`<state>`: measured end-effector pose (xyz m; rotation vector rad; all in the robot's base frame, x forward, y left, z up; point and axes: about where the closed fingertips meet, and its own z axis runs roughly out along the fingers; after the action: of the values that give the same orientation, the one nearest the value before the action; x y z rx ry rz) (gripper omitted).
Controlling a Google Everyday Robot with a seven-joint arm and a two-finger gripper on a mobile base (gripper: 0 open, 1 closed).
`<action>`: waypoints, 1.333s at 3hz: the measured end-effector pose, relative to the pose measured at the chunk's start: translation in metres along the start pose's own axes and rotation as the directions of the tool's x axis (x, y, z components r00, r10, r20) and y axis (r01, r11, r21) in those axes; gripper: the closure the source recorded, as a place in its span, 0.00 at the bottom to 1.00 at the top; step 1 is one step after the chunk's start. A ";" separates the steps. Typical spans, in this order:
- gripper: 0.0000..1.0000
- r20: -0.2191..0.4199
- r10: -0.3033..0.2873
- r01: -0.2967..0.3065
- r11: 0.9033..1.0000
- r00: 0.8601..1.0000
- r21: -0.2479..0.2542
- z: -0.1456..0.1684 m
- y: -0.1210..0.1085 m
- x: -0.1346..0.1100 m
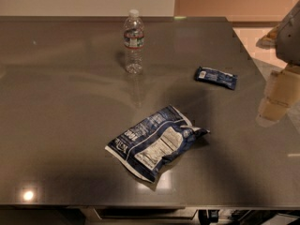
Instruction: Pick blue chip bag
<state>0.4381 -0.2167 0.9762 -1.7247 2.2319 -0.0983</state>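
The blue chip bag (154,142) lies flat on the grey table (61,107), near its front middle. It is a crinkled dark navy foil bag with white text, and its white nutrition-label panel faces up. My gripper (273,108) hangs at the right edge of the view, above the table's right side. It is well to the right of the bag, slightly farther back, and does not touch it. The arm's grey body (291,32) enters from the upper right corner.
A clear plastic water bottle (133,42) with a white cap stands upright at the back middle. A small flat blue snack packet (216,78) lies right of centre, between the bottle and my gripper. The table's right edge (248,53) runs diagonally behind the gripper.
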 end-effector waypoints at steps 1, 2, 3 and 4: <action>0.00 0.000 0.000 0.000 1.000 1.000 0.000 0.000 0.000 0.000; 0.00 -0.016 -0.052 0.052 0.999 0.999 0.015 0.000 0.003 -0.005; 0.00 -0.014 -0.161 0.161 0.987 0.987 -0.004 0.013 0.014 -0.021; 0.00 0.021 -0.266 0.267 0.962 0.964 -0.056 0.037 0.031 -0.045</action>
<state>0.4303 -0.1604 0.9424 -2.0434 1.9993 -0.0834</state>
